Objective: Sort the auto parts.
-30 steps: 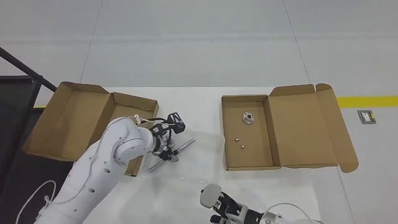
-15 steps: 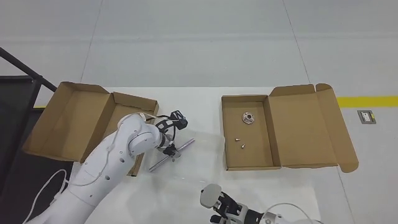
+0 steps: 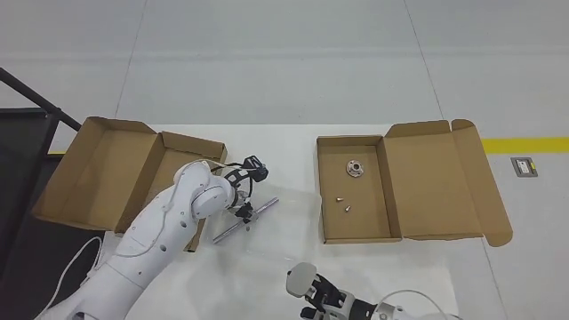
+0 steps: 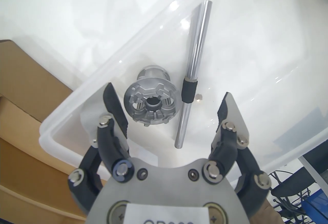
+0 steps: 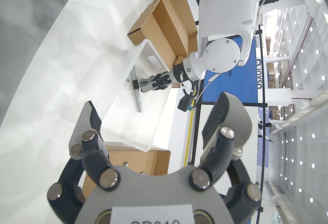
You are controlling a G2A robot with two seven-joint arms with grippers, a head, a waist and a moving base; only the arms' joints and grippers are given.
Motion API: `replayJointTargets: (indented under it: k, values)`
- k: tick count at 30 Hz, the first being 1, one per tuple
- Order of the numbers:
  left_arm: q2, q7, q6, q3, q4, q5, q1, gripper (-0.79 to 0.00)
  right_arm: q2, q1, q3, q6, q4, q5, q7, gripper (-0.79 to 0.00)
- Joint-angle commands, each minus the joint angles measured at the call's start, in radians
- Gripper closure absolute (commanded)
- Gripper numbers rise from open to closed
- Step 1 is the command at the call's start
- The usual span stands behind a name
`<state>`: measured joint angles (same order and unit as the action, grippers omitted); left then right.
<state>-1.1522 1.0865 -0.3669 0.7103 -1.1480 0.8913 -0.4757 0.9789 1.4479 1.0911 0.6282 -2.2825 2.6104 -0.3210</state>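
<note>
silver rod (image 4: 198, 48) banded black, grey hub (image 4: 151, 104), brown boxes (image 3: 436, 178).

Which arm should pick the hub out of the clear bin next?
Left. Its open gripper hangs right over the hub and the rod in the bin. The right gripper, also open, sits just off the bin.

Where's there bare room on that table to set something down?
Bare table between the left box and right box, beyond the clear bin; the right box's near floor too. Crowded around the rod and hub under the left gripper.
</note>
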Motion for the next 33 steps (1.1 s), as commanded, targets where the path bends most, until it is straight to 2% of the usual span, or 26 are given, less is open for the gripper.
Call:
replayJointTargets:
  k: [1,5,8,10,11,15,17,18,19,20,23,26,33]
  values:
    - [-0.003,-0.005,0.010,-0.003,0.009,0.011,0.002,-0.776,0.000,0.000,0.000,0.000,0.000,0.000,0.000,-0.785]
    - [-0.012,-0.012,0.023,-0.012,0.019,0.022,0.005,-0.776,0.000,0.000,0.000,0.000,0.000,0.000,0.000,-0.785]
    - [-0.019,-0.009,0.034,-0.020,0.026,0.035,0.009,-0.723,0.000,0.000,0.000,0.000,0.000,0.000,0.000,-0.785]
    - [-0.023,-0.007,0.047,-0.024,0.029,0.043,0.011,-0.548,0.000,0.000,0.000,0.000,0.000,0.000,0.000,-0.785]
    - [-0.025,-0.008,0.052,-0.025,0.031,0.046,0.012,-0.499,0.000,0.000,0.000,0.000,0.000,0.000,0.000,-0.785]
    - [-0.032,-0.007,0.068,-0.032,0.033,0.069,0.013,-0.416,0.000,0.000,0.000,0.000,0.000,0.000,0.000,-0.785]
    - [-0.035,-0.008,0.069,-0.032,0.034,0.069,0.013,-0.317,0.000,0.000,0.000,0.000,0.000,0.000,0.000,-0.785]
    - [-0.036,-0.009,0.070,-0.031,0.035,0.069,0.013,-0.225,0.000,0.000,0.000,0.000,0.000,0.000,0.000,-0.785]
    - [-0.037,-0.008,0.071,-0.030,0.035,0.069,0.013,-0.062,0.000,0.000,0.000,0.000,0.000,0.000,0.000,-0.785]
    - [-0.038,-0.006,0.072,-0.026,0.033,0.067,0.012,0.000,0.000,0.000,0.000,0.000,0.000,0.000,0.000,-0.785]
    - [-0.032,0.006,0.070,-0.010,0.006,0.071,0.003,0.000,0.000,0.000,0.000,0.000,0.000,0.000,0.000,-0.785]
    - [-0.015,0.035,0.059,0.026,-0.071,0.072,-0.030,0.000,0.000,0.000,0.000,0.000,0.000,0.000,0.000,-0.785]
    - [0.062,0.129,0.040,0.210,-0.372,0.066,-0.199,0.000,0.000,0.000,0.000,0.000,0.000,0.000,0.000,-0.785]
